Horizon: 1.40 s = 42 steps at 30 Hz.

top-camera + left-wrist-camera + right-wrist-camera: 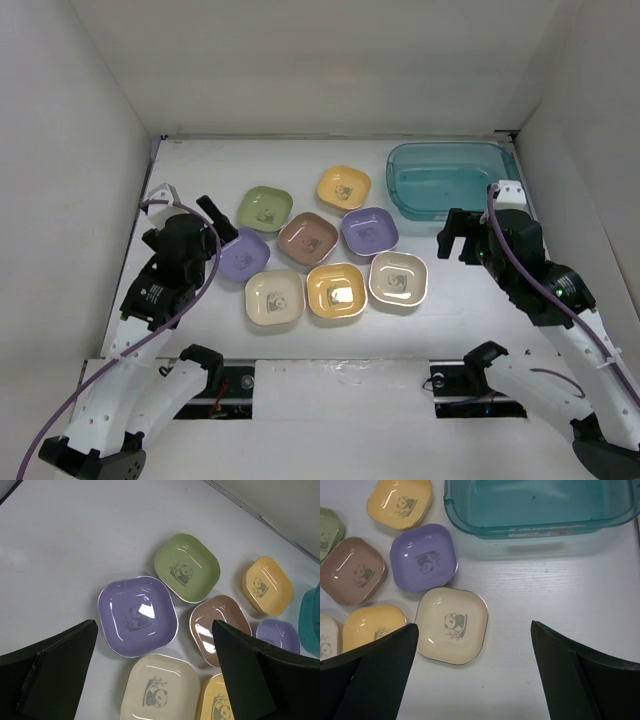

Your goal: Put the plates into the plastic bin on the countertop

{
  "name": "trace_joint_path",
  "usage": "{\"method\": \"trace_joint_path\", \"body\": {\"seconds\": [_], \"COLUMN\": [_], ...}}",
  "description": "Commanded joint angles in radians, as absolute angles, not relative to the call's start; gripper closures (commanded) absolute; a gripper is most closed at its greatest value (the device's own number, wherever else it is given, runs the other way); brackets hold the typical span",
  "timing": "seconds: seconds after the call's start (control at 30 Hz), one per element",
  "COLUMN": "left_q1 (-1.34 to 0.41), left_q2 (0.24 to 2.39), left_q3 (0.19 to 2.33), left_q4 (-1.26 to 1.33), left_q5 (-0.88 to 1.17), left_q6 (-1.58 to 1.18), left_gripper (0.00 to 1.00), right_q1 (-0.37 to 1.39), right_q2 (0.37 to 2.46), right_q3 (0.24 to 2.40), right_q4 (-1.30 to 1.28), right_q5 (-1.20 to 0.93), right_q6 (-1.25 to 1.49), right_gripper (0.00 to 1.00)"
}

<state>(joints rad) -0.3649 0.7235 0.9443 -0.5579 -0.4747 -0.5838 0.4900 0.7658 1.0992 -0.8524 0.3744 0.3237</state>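
White countertop point(200, 160), boxed in by white walls, carries all eight plates in a loose cluster, none in the plastic bin point(447, 180).

The left gripper point(154, 622) hangs with its jaws spread wide and nothing between them. A purple plate point(137, 616) lies directly beneath the gap. A green plate point(187, 568) sits just ahead, and a cream plate point(159, 690) lies back toward the wrist. Its right finger covers part of the brown-pink plate point(212, 625).

The right gripper point(474, 624) is likewise spread and empty above bare surface. A second cream plate point(451, 625) lies ahead on its left, a second purple plate point(423, 557) beyond that, and the bin straight ahead. No plate lies between this gripper and the bin.

In the right wrist view the frame crops the bin's far rim. The left finger hides part of a yellow-orange plate point(372, 625). Glare blurs the print on the first purple plate.
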Motion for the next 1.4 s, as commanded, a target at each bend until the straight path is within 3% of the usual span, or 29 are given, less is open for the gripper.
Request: {"method": "trace_joint_path", "body": {"seconds": [0.0, 0.43, 0.73, 0.87, 0.97, 1.0, 1.07, 1.2, 1.3, 1.33, 1.37], "left_q1": [-0.365, -0.365, -0.365, -0.365, -0.365, -0.365, -0.365, -0.365, -0.365, -0.365, -0.365], "left_q2": [0.716, 0.716, 0.686, 0.686, 0.686, 0.686, 0.686, 0.686, 0.686, 0.686, 0.686], "left_q3": [0.959, 0.95, 0.94, 0.94, 0.94, 0.94, 0.94, 0.94, 0.94, 0.94, 0.94], "left_q4": [-0.531, -0.512, -0.494, -0.494, -0.494, -0.494, -0.494, -0.494, -0.494, -0.494, -0.494], "left_q5": [-0.474, -0.419, -0.381, -0.37, -0.37, -0.37, -0.37, -0.37, -0.37, -0.37, -0.37], "left_q6": [-0.572, -0.543, -0.534, -0.534, -0.534, -0.534, -0.534, -0.534, -0.534, -0.534, -0.534], "left_gripper": [0.0, 0.0, 0.0, 0.0, 0.0, 0.0, 0.0, 0.0, 0.0, 0.0, 0.0], "right_q1": [0.482, 0.428, 0.428, 0.428, 0.428, 0.428, 0.428, 0.428, 0.428, 0.428, 0.428], "right_q2": [0.768, 0.813, 0.995, 1.094, 1.127, 1.137, 1.137, 1.146, 1.146, 1.146, 1.146], "right_q3": [1.115, 0.849, 0.663, 0.617, 0.591, 0.577, 0.568, 0.568, 0.568, 0.568, 0.577], "right_q4": [-0.864, -0.764, -0.589, -0.509, -0.474, -0.465, -0.453, -0.453, -0.465, -0.477, -0.492], "right_q5": [0.423, 0.31, 0.301, 0.27, 0.281, 0.281, 0.294, 0.305, 0.305, 0.305, 0.314], "right_q6": [0.37, 0.62, 0.675, 0.71, 0.733, 0.733, 0.733, 0.746, 0.765, 0.765, 0.782], "right_gripper": [0.0, 0.0, 0.0, 0.07, 0.19, 0.32, 0.44, 0.58, 0.92, 1.0, 1.0]}}
